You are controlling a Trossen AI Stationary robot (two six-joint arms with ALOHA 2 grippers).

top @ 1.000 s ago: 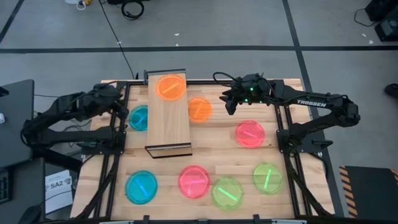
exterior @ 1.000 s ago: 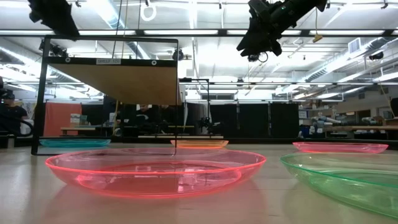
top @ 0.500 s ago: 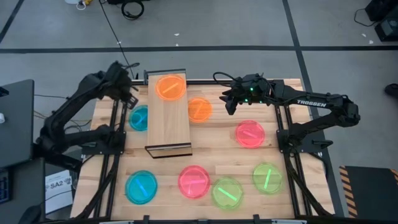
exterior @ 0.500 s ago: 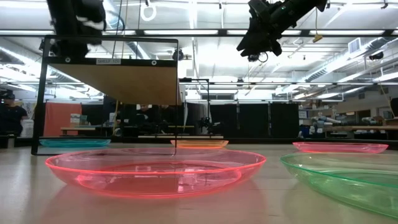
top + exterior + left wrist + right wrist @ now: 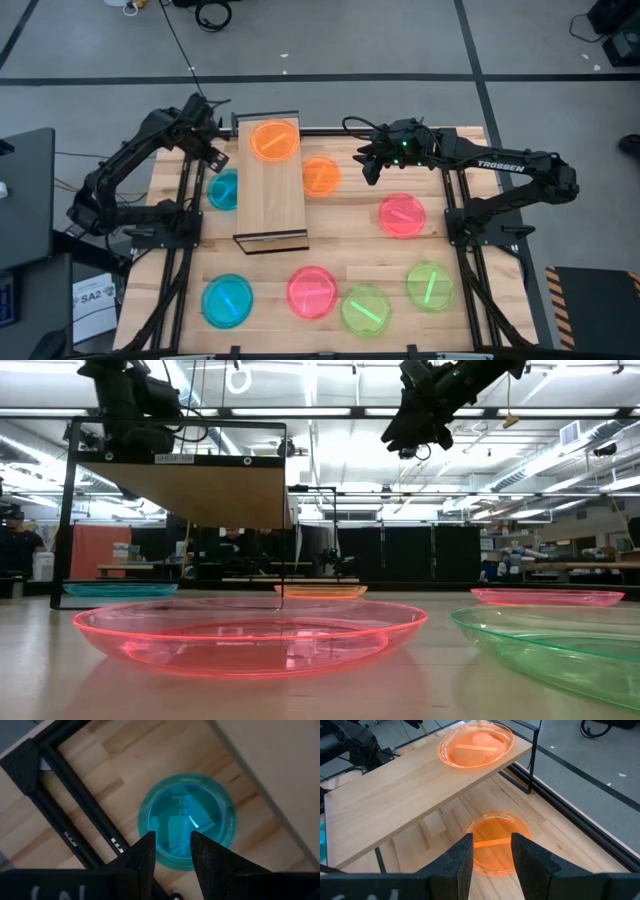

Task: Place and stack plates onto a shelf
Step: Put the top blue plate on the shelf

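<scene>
The shelf stands at the table's far left, with one orange plate lying flat on its far end. A teal plate lies on the table along the shelf's left side, partly under the board. My left gripper hangs open above this teal plate, pointing down, and holds nothing. A second orange plate lies on the table right of the shelf. My right gripper hovers open and slanting down, high up to the right of that plate.
A pink plate lies at mid right. Along the near edge lie a teal plate, a pink one and two green ones. Dark frame rails run beside the far teal plate.
My left arm has swung from the table's left edge toward the far edge and the shelf. Its gripper has sunk a little and tipped downward, and now points at the teal plate beside the shelf. The plates and the right arm have kept still.
</scene>
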